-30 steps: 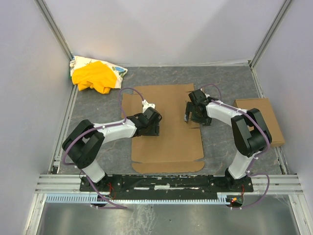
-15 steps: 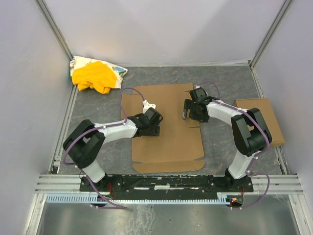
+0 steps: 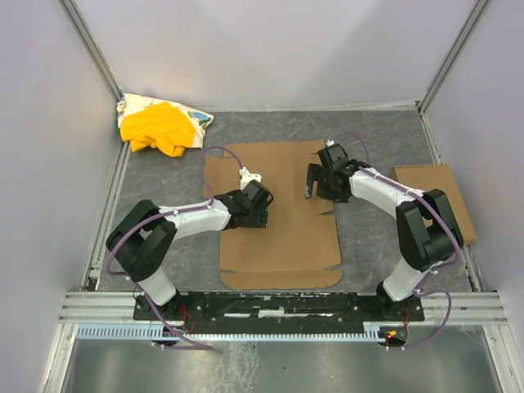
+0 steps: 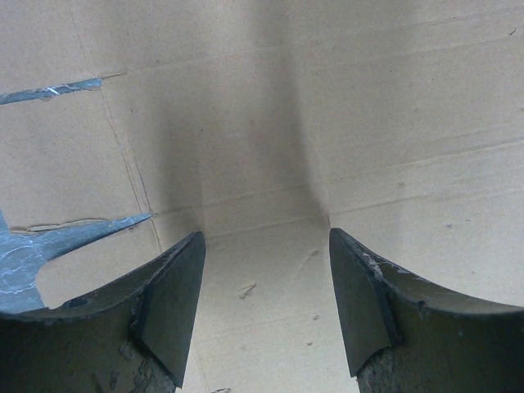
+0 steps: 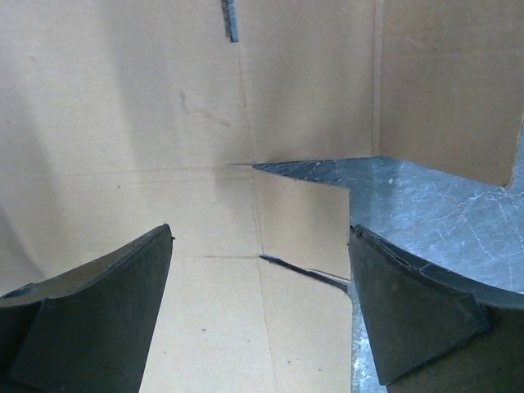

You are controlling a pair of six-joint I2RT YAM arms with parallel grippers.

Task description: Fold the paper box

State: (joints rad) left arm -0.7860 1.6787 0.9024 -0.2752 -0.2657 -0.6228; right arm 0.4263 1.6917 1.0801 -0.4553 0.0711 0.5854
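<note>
- Grey marbled tabletop under soft, even light.
- Plain pale walls close it in at left, far and right.
- Aluminium posts stand in both far corners.
- Aluminium rail runs along the near edge.

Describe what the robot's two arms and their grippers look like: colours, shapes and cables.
The left arm and right arm have white links between bulky black joints, each trailed by a purple cable. The left gripper and right gripper each carry two dark, wedge-shaped fingers tapering to blunt tips.
</note>
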